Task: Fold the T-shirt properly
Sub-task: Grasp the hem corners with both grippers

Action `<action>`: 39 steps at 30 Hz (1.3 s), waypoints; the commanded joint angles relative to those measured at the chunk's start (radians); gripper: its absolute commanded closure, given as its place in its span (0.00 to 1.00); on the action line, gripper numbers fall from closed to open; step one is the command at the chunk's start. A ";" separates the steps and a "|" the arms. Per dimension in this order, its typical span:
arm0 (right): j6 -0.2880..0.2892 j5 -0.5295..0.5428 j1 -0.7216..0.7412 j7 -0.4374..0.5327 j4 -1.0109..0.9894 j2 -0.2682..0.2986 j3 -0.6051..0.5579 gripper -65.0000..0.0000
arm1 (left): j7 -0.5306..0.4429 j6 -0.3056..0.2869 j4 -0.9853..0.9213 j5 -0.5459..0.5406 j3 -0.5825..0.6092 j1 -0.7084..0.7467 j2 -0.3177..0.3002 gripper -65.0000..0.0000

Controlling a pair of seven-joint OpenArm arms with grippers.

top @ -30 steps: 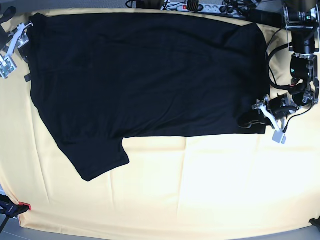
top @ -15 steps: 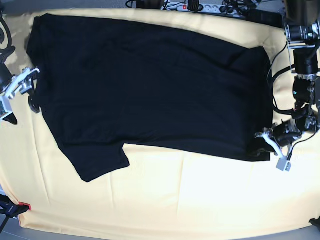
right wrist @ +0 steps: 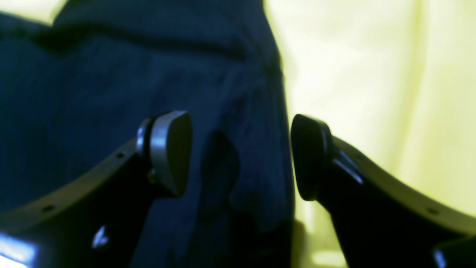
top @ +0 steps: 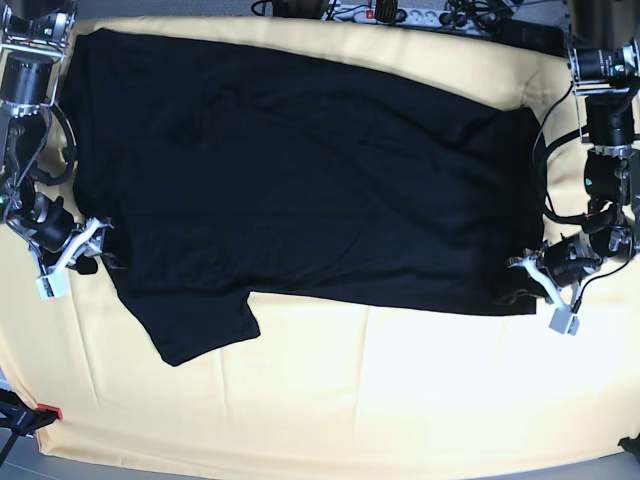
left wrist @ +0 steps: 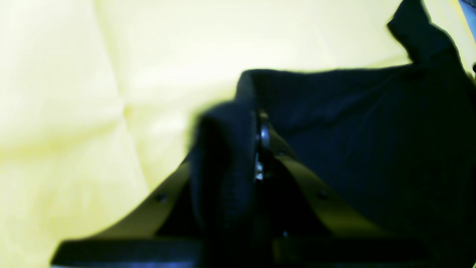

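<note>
The black T-shirt (top: 300, 170) lies spread, plain side up, on the pale yellow cloth (top: 400, 390), with one sleeve hanging toward the front left. My left gripper (top: 518, 285) is at the shirt's front right corner. In the left wrist view it (left wrist: 258, 149) is shut on a bunched fold of the shirt (left wrist: 372, 149). My right gripper (top: 88, 252) is at the shirt's left edge, above the sleeve. In the right wrist view it (right wrist: 240, 156) is open, its fingers (right wrist: 171, 152) straddling the shirt's edge (right wrist: 93, 74) without gripping it.
A power strip and cables (top: 390, 12) lie along the back edge. A red clamp (top: 48, 412) holds the cloth at the front left corner. Bare yellow cloth runs along the whole front, and the arm bases stand at both sides.
My right gripper has moved forward along the shirt's left edge. My left gripper has pulled the right corner forward, so the shirt's bottom edge now slants.
</note>
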 commanded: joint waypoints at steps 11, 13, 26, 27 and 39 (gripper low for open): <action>0.020 0.031 0.158 0.015 -0.205 -0.046 0.008 0.33 | -0.002 -0.005 0.015 -0.037 -0.007 -0.006 -0.018 1.00; 0.020 0.031 0.158 0.015 -0.205 -0.048 0.004 0.34 | -0.002 -0.005 0.015 -0.039 -0.007 -0.003 -0.018 1.00; 0.020 0.050 0.164 0.037 -0.189 -0.043 -0.025 1.00 | -0.003 -0.061 0.015 -0.083 -0.007 -0.004 -0.018 1.00; 0.020 0.049 0.164 0.045 -0.180 -0.043 -0.025 1.00 | -0.003 -0.062 0.015 -0.083 -0.007 -0.004 -0.018 1.00; 0.020 -0.026 0.242 0.094 -0.104 -0.032 -0.042 1.00 | -0.079 -0.106 0.015 -0.048 -0.007 -0.066 -0.018 1.00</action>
